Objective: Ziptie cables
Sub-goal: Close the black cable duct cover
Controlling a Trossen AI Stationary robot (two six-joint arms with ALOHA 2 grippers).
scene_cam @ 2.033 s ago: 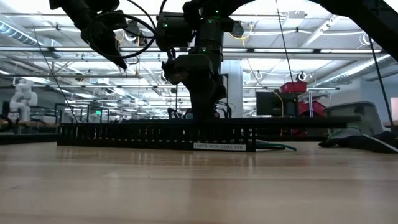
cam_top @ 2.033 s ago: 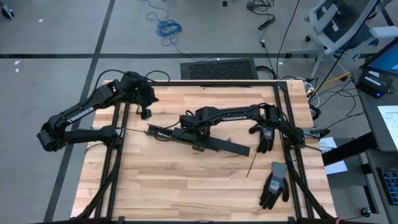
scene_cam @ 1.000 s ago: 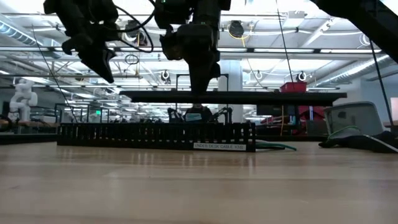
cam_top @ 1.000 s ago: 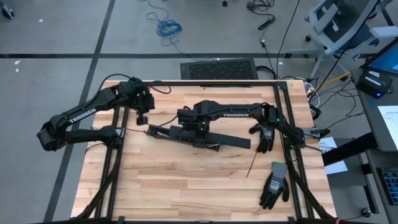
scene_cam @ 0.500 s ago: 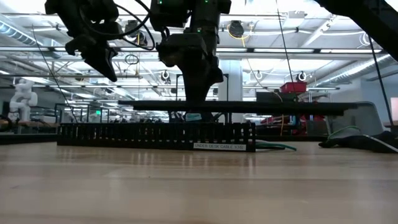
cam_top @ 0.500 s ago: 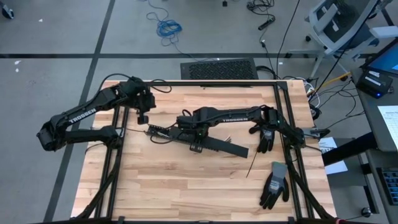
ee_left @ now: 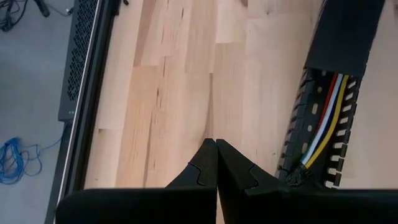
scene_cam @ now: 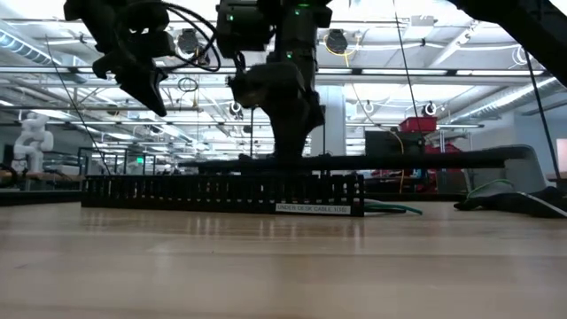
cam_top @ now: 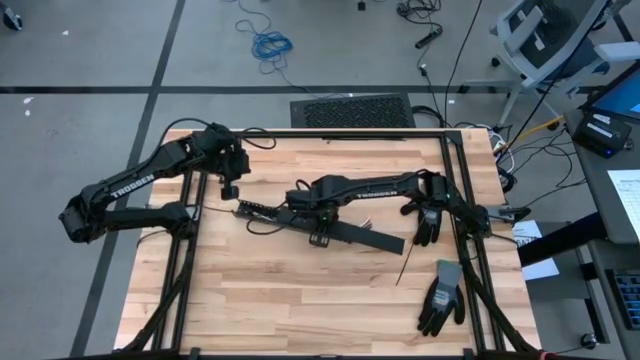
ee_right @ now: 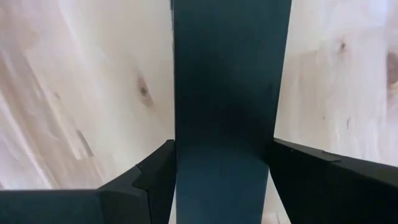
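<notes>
From above, I read "TROSSEN" on both arms; my right hand (cam_top: 318, 232) grips the black cover strip (cam_top: 365, 238) mid-surface. Low down, the slotted tray (scene_cam: 221, 190) reads "UNDER DESK CABLE" something. My left hand (ee_left: 216, 163) hovers pinched shut, empty, above the surface (ee_left: 180, 93); cables (ee_left: 324, 124) lie inside the tray.

"TROSSEN" is showing in white on the left arm (cam_top: 130, 183) and the right arm (cam_top: 375, 184); a white label (scene_cam: 313, 208) on the slotted cable tray (scene_cam: 221, 191) is reading "UNDER DESK CABLE", the rest unclear.
</notes>
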